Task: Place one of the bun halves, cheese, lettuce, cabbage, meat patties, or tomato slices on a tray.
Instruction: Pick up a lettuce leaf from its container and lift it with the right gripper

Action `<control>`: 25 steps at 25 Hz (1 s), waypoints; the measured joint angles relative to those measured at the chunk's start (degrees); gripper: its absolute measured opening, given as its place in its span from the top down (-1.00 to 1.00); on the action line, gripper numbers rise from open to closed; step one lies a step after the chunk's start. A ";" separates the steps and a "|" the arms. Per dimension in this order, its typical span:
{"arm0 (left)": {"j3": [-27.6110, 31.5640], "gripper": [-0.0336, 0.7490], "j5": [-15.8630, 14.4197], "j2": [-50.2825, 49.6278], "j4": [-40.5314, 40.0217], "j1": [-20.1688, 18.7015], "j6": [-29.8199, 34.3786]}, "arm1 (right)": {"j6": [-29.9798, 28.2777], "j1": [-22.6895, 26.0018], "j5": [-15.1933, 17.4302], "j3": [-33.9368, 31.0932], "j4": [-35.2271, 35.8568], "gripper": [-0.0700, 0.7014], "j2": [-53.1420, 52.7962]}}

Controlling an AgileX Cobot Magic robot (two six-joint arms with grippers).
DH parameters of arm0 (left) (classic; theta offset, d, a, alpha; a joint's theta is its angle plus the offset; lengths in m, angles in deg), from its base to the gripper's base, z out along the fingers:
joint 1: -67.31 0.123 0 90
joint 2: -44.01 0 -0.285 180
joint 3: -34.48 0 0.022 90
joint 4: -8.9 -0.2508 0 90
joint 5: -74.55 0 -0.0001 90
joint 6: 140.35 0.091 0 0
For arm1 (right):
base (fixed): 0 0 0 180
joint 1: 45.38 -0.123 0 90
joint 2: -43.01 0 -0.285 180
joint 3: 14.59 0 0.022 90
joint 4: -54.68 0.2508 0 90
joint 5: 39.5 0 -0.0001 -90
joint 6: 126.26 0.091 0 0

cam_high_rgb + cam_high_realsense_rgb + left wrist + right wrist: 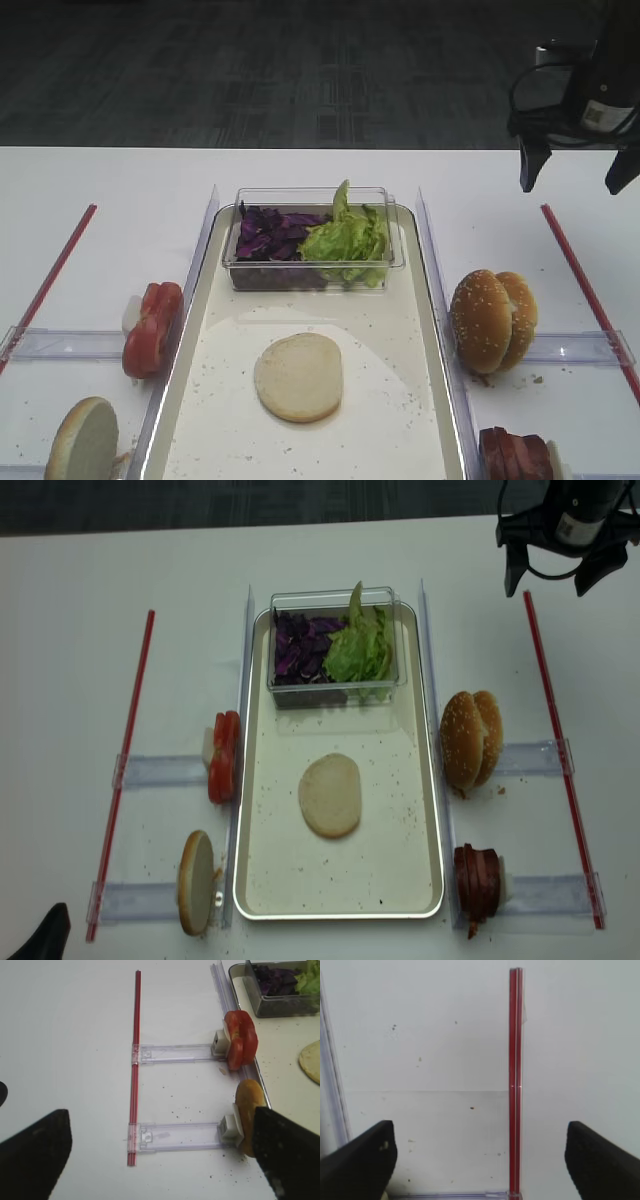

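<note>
Bun half (298, 376) lies on tray (430, 330); right gripper (578, 170) and left gripper (160, 1160) spread wide.

White table (110, 190), dark grey carpet floor (250, 70) beyond

I work in what looks like a lab or test room. My white counter (110, 190) carries clear acrylic holders (150, 771) and red guide strips (125, 750). Dark carpet (250, 70) lies beyond.

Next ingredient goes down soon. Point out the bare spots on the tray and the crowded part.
Free: the tray floor all around the bun half, widest between it and the near rim. Crowded: the far end, where the clear container of cabbage and lettuce spans nearly the full width.
</note>
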 joint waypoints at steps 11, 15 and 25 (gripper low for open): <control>0.00 -0.80 0.00 0.00 0.00 0.00 0.00 | 0.23 -0.86 0.21 0.41 1.06 -0.97 1.44; 0.00 -0.80 0.00 0.00 0.00 0.00 0.00 | 0.12 -3.68 0.21 0.49 1.16 -0.97 1.44; 0.00 -0.80 0.00 0.00 0.00 0.00 0.00 | 0.22 -16.46 0.21 1.80 1.44 -0.97 1.44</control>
